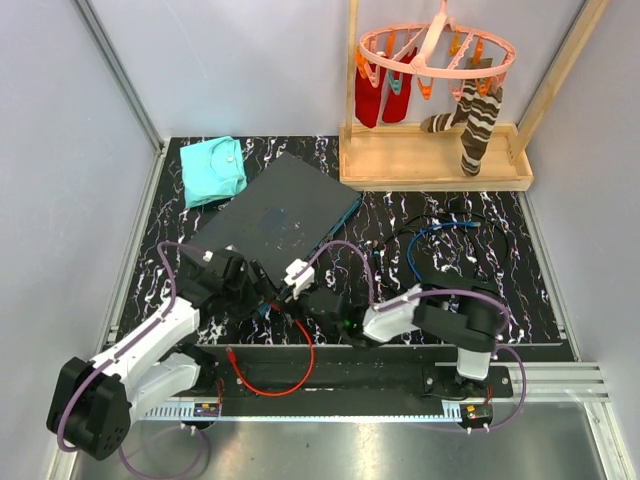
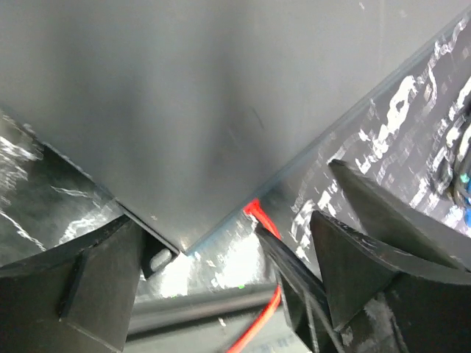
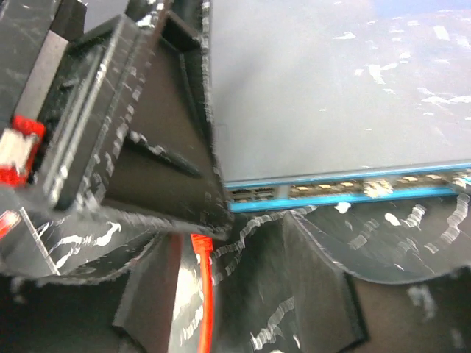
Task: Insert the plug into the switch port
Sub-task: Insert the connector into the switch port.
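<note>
The switch (image 1: 280, 215) is a flat dark grey box lying aslant on the marbled mat, and its teal edge with sockets (image 3: 353, 187) faces the right arm. A red cable (image 1: 300, 350) curves from the front rail to its red plug (image 3: 200, 243), which lies by the switch's near corner (image 2: 184, 246); the plug also shows in the left wrist view (image 2: 257, 213). My left gripper (image 2: 228, 287) is open, its fingers astride that corner. My right gripper (image 3: 235, 294) is open, with the cable lying between its fingers beside the left one (image 3: 147, 294). The left gripper hides the plug tip in the right wrist view.
A folded teal cloth (image 1: 213, 168) lies at the back left. A wooden rack (image 1: 435, 165) with socks on a pink hanger (image 1: 435, 50) stands at the back right. Blue (image 1: 440, 232) and black cables (image 1: 390, 250) lie right of the switch.
</note>
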You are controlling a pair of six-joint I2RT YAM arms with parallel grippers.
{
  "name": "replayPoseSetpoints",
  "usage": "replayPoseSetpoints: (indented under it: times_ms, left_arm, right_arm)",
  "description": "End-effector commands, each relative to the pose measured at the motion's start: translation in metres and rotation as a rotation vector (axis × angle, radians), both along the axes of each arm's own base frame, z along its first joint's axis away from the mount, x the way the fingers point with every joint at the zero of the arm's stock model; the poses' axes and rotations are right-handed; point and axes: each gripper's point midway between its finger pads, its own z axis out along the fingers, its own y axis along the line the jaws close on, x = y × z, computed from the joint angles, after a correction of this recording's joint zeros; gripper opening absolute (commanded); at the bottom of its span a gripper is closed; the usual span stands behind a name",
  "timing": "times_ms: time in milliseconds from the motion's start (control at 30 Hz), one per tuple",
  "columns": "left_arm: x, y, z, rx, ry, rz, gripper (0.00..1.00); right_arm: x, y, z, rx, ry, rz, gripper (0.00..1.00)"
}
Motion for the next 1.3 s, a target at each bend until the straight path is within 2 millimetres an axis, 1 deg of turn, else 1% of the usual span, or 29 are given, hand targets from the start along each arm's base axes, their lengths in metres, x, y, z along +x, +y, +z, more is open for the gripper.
replayPoseSetpoints:
  times_ms: [0,67,167,200,267,333,367,433,467,533,567,600,633,667,700,733,767,800,833,867,900,967,1000,1067,1100,1133,1167,1200,1267]
  left_arm:
    - [-0.003,-0.024,0.036,-0.097,0.023,-0.106,0.77]
    - [0.007,-0.016,0.038,-0.051,0.004,-0.082,0.78]
    - [0.01,-0.009,0.043,-0.023,-0.002,-0.061,0.82]
    - [0.01,-0.009,0.045,-0.023,-0.006,-0.058,0.83]
    - [0.009,-0.005,0.047,-0.012,-0.015,-0.046,0.9]
    - [0.011,0.0,0.053,0.001,-0.039,-0.03,0.97]
    - [0.014,0.006,0.054,0.029,-0.053,-0.02,0.99]
    - [0.026,0.014,0.063,0.065,-0.084,-0.003,0.99]
    - [0.038,0.022,0.072,0.082,-0.116,0.01,0.99]
    - [0.054,0.032,0.074,0.109,-0.116,0.029,0.99]
    - [0.071,0.043,0.085,0.125,-0.163,0.045,0.99]
    - [0.081,0.049,0.08,0.147,-0.146,0.052,0.99]
    - [0.093,0.061,0.082,0.161,-0.151,0.086,0.99]
    - [0.111,0.066,0.095,0.18,-0.205,0.079,0.99]
    - [0.123,0.072,0.088,0.212,-0.183,0.087,0.99]
    - [0.134,0.083,0.089,0.247,-0.189,0.113,0.99]
    - [0.151,0.087,0.103,0.269,-0.235,0.107,0.99]
    - [0.162,0.094,0.093,0.309,-0.209,0.116,0.99]
    - [0.172,0.104,0.092,0.338,-0.207,0.137,0.99]
    - [0.188,0.108,0.101,0.36,-0.245,0.131,0.99]
    - [0.197,0.113,0.089,0.38,-0.216,0.126,0.99]
    - [0.216,0.128,0.092,0.425,-0.228,0.128,0.99]
    - [0.222,0.133,0.08,0.44,-0.2,0.127,0.99]
    - [0.234,0.144,0.078,0.462,-0.198,0.128,0.99]
    - [0.237,0.147,0.067,0.469,-0.171,0.125,0.99]
    - [0.242,0.146,0.066,0.468,-0.179,0.112,0.99]
    - [0.244,0.154,0.062,0.464,-0.17,0.121,0.99]
    - [0.245,0.154,0.052,0.455,-0.146,0.112,0.99]
    - [0.245,0.152,0.042,0.425,-0.121,0.098,0.99]
  right_arm:
    - [0.031,-0.038,0.066,0.124,-0.014,-0.174,0.64]
    - [0.025,-0.049,0.056,0.068,0.01,-0.166,0.65]
    - [0.017,-0.064,0.058,0.053,0.028,-0.156,0.67]
    - [0.014,-0.068,0.053,0.034,0.035,-0.149,0.67]
    - [0.009,-0.075,0.05,0.007,0.053,-0.133,0.67]
    - [0.003,-0.079,0.046,-0.012,0.068,-0.113,0.67]
    - [-0.002,-0.08,0.041,-0.034,0.085,-0.085,0.67]
    - [-0.008,-0.079,0.042,-0.041,0.099,-0.046,0.66]
    - [-0.01,-0.08,0.039,-0.058,0.109,-0.035,0.66]
    - [-0.014,-0.077,0.035,-0.072,0.125,-0.003,0.66]
    - [-0.016,-0.075,0.03,-0.085,0.136,0.009,0.66]
    - [-0.016,-0.07,0.032,-0.09,0.133,0.027,0.66]
    - [-0.019,-0.067,0.028,-0.105,0.144,0.049,0.66]
    - [-0.018,-0.062,0.026,-0.116,0.144,0.059,0.66]
    - [-0.018,-0.059,0.024,-0.123,0.147,0.07,0.66]
    - [-0.019,-0.055,0.023,-0.123,0.151,0.082,0.65]
    - [-0.018,-0.05,0.021,-0.131,0.152,0.091,0.65]
    - [-0.018,-0.047,0.019,-0.135,0.156,0.101,0.64]
    - [-0.02,-0.043,0.019,-0.135,0.16,0.121,0.64]
    - [-0.018,-0.037,0.016,-0.141,0.163,0.129,0.62]
    - [-0.019,-0.033,0.015,-0.142,0.167,0.143,0.62]
    - [-0.022,-0.021,0.013,-0.142,0.181,0.185,0.61]
    - [-0.023,-0.017,0.011,-0.145,0.188,0.198,0.59]
    - [-0.026,-0.008,0.009,-0.152,0.202,0.235,0.58]
    - [-0.027,-0.006,0.008,-0.153,0.209,0.243,0.57]
    - [-0.028,-0.005,0.002,-0.166,0.221,0.252,0.57]
    - [-0.027,-0.001,0.003,-0.165,0.223,0.253,0.56]
    - [-0.031,0.002,0.0,-0.171,0.237,0.274,0.56]
    - [-0.032,0.004,-0.007,-0.19,0.26,0.282,0.55]
